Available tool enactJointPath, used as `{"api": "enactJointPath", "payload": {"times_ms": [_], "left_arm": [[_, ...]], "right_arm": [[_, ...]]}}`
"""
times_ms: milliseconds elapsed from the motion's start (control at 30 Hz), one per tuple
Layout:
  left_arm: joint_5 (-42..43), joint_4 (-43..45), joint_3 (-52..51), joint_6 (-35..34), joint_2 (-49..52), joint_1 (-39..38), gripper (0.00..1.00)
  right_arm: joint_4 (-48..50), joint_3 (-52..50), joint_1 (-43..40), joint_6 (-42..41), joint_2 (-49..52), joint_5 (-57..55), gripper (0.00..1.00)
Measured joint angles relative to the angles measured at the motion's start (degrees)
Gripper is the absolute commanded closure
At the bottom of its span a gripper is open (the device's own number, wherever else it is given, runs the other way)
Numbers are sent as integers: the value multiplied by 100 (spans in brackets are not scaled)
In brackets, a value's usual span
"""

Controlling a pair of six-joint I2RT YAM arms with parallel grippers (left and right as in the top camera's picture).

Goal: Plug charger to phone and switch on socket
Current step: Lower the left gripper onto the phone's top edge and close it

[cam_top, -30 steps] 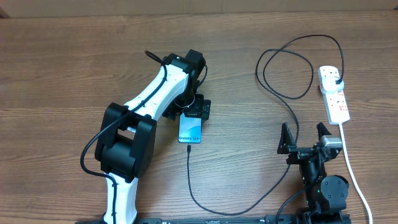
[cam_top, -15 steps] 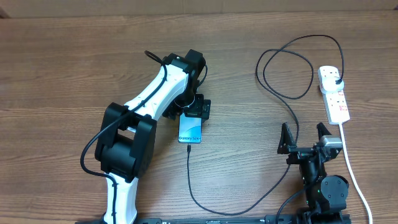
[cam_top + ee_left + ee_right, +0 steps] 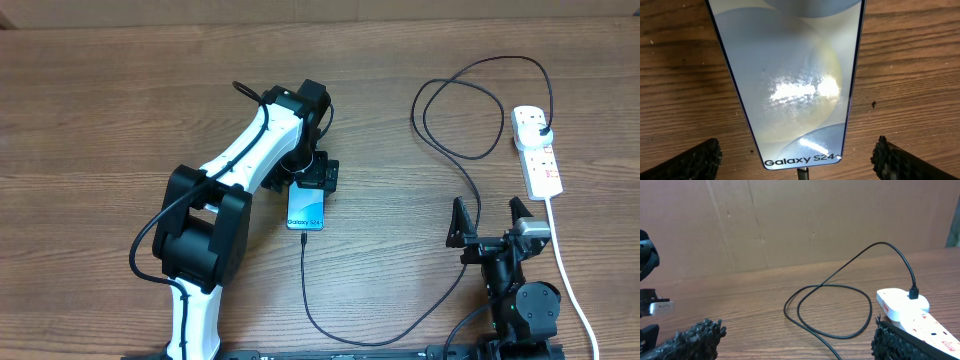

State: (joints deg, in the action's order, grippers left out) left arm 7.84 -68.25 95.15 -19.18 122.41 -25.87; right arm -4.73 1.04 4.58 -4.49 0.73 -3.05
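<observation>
A slim rectangular smartphone with a glossy lit blue-teal screen (image 3: 307, 208) lies flat on the grained brown wooden table (image 3: 100, 100), left of the middle. The left gripper (image 3: 318, 178) hangs over its far end with the jaws spread wide, the rough black padded fingertips (image 3: 695, 160) standing apart from the phone's dark frame on either side and gripping nothing. A soft glare sits on the glass above the small "Galaxy S24+" lettering. The long thin black charger cable (image 3: 303, 280) meets the phone's near edge with its small tip, curves along the table front, then rises in loose loops to its black plug, which is seated in the far end of the small white plastic power strip with red-marked switches (image 3: 537, 150) at the right. The strip's thick white cord (image 3: 565, 270) runs towards the table front. The right gripper (image 3: 490, 225) stands near the front, well apart from the strip, jaws wide and empty.
</observation>
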Motion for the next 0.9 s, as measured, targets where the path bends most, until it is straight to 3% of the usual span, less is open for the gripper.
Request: {"api": "enactJointPath", "payload": {"times_ms": [900], "left_arm": [[-2,59,0,0,0,0,0]], "right_arm": [[2,0,0,2,0,0,0]]}}
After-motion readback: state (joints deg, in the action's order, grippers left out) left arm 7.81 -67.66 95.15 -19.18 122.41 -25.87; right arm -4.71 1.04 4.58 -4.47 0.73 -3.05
